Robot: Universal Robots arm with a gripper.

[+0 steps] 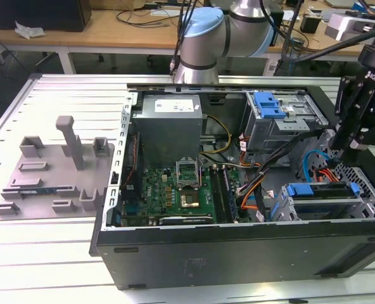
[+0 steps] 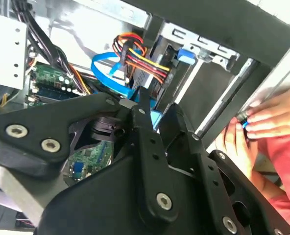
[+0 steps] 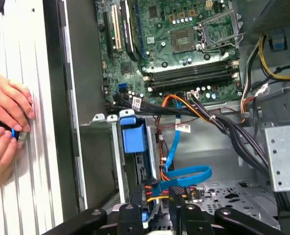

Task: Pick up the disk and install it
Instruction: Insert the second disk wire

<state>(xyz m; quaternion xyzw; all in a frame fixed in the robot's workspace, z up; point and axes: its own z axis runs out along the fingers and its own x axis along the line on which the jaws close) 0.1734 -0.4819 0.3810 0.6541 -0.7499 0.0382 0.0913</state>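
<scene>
The disk (image 1: 320,197) sits in its drive cage, cabled; the pincer (image 1: 347,144) hovers above, fingers part open, empty.

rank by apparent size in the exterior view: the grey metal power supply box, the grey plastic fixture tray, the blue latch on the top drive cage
1. grey plastic fixture tray
2. grey metal power supply box
3. blue latch, clearly smallest

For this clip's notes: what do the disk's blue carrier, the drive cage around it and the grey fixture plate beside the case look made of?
The disk's blue carrier looks like moulded plastic: uniform saturated colour, soft sheen. The drive cage looks like bare stamped sheet metal: silvery, perforated, folded edges. The grey fixture plate appears matte plastic, possibly printed; its blocks and post share one dull grey, but that stays uncertain. The gripper hangs above the cage.
</scene>
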